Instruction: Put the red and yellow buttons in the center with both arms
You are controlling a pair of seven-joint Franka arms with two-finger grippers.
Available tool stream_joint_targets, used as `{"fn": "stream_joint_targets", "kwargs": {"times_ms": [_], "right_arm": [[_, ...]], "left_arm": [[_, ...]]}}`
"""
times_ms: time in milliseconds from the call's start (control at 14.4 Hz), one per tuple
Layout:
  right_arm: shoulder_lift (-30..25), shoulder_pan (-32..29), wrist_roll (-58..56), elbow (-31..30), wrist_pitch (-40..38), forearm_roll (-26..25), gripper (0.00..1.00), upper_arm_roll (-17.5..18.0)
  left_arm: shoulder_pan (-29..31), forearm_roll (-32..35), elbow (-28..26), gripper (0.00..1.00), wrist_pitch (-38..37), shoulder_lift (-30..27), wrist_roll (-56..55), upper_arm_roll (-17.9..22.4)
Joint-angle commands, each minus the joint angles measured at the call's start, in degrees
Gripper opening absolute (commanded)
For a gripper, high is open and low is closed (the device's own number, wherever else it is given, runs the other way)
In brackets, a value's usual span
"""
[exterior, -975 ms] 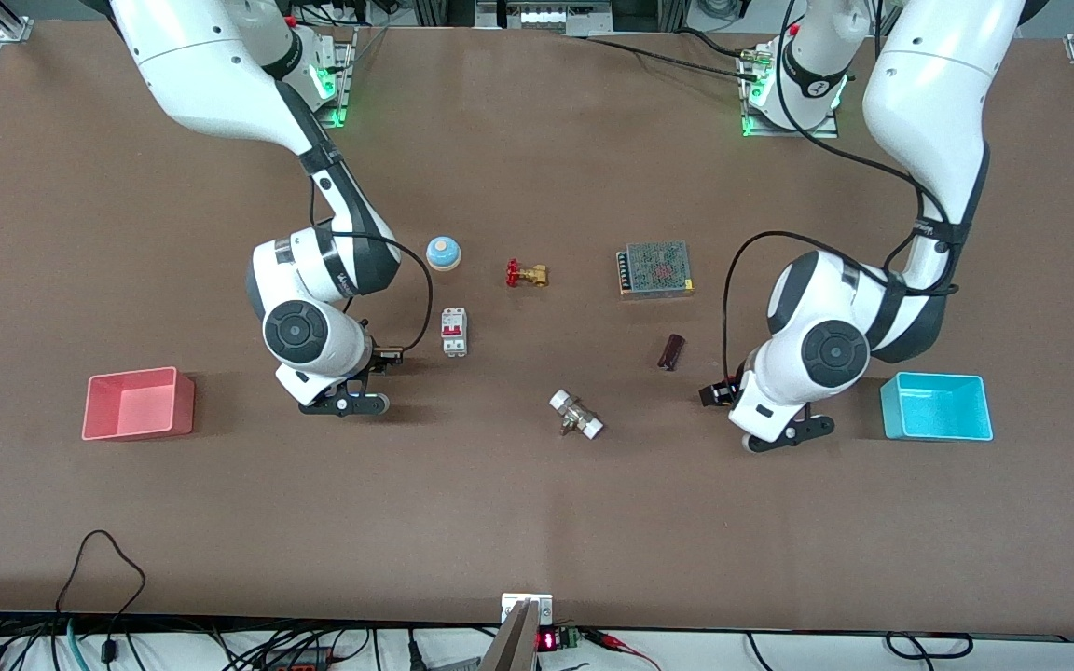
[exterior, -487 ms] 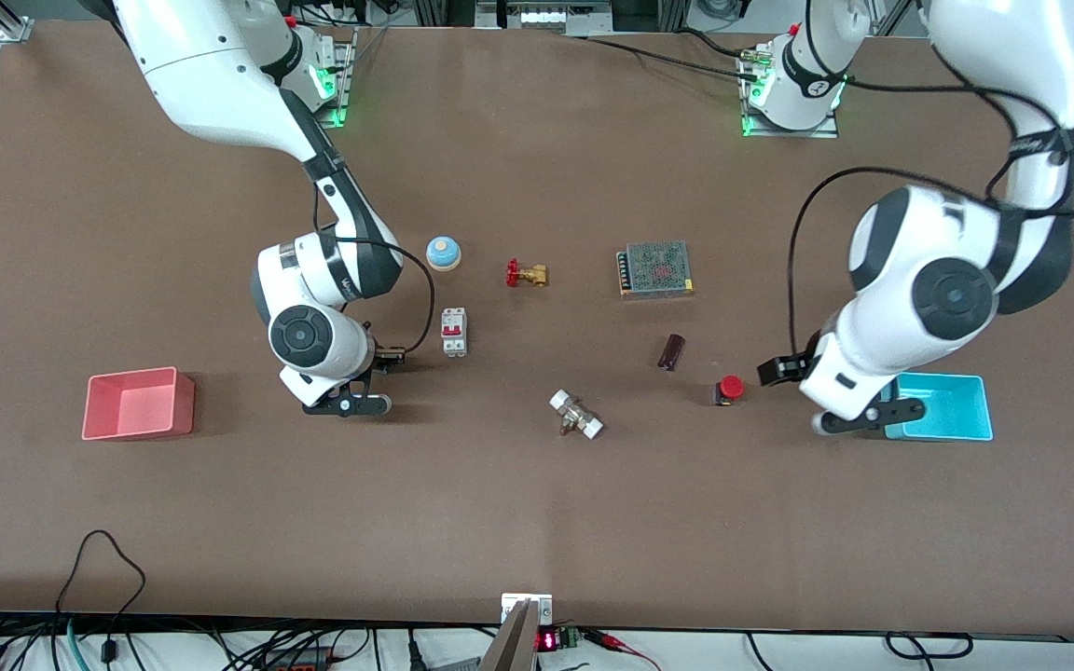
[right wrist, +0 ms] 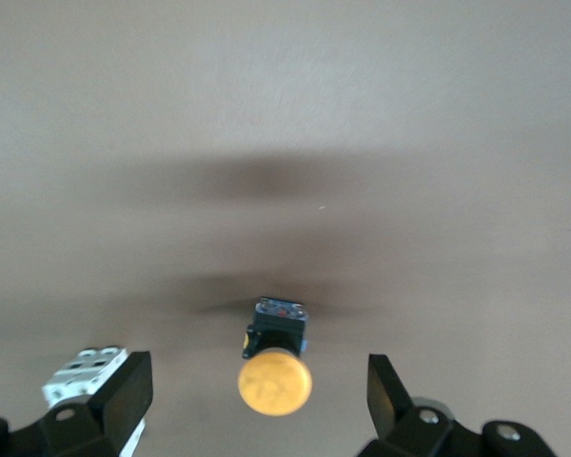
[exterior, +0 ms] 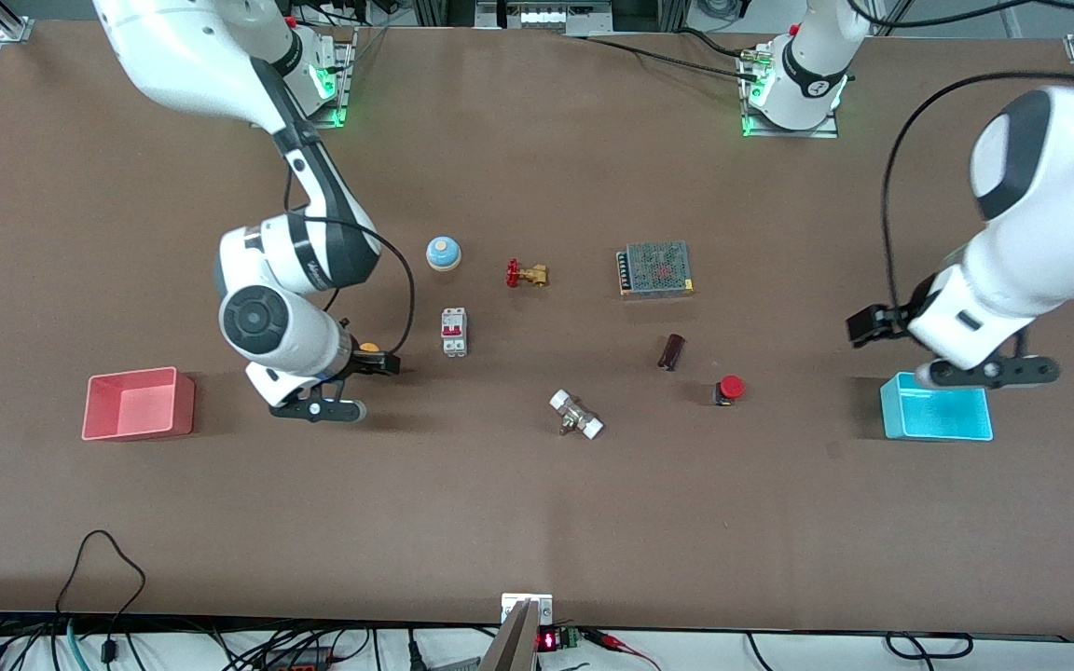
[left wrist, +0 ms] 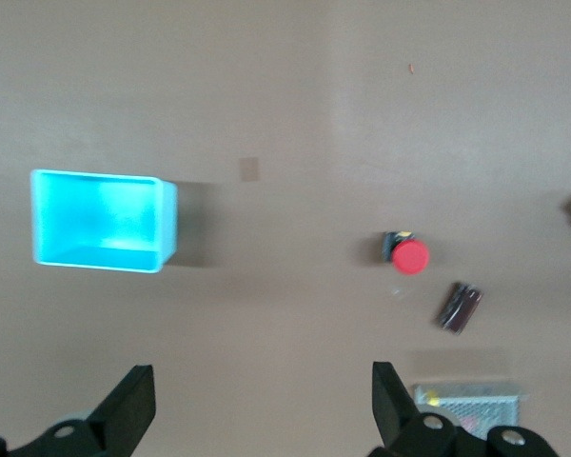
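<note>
Two buttons: red button (exterior: 731, 388), yellow button (exterior: 368, 349)

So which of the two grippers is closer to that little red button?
The left gripper, open above the cyan bin beside the red button. The right gripper hovers open over the yellow button.

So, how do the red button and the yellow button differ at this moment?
The red button has a red cap; the yellow button has a yellow-orange one. The red button stands in the open, with the open left gripper up over the cyan bin; the yellow button stands upright between the open fingers of the right gripper. Both rest on the table, unheld, and have black bodies.
</note>
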Motion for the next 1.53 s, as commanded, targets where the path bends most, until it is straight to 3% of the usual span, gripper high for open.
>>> {"fn": "stream_joint_targets", "kwargs": {"times_ms": [0, 766, 975, 1253, 1462], "right_arm": [[-5.88, -2.91, -0.19, 0.87, -5.8, 0.6, 1.0, 0.3], [-15.9, -12.56, -0.45, 3.78, -14.33, 0.16, 1.0, 0.03], [-19.24, -18.72, -10.86, 3.78, -18.99, -0.02, 1.0, 0.21], [-22.49, -23.04, -23.28, 3.78, -24.44, -3.26, 1.0, -0.49], [-25.75, -23.57, -25.41, 2.73, -27.96, -4.24, 1.0, -0.4]], "left_arm": [[1.99, -0.52, -1.21, 1.0, -2.15, -4.04, 5.28, -0.29], [3.4, -0.69, -0.33, 1.0, -7.78, -12.22, 5.28, -0.11], [3.49, -0.95, -0.33, 1.0, -7.87, -13.02, 5.28, 0.23], [-1.59, -1.83, -0.33, 1.0, -7.87, -14.07, 5.28, 6.63], [-3.1, -2.71, -0.51, 1.0, -8.48, -15.47, 5.28, 8.49]]}}
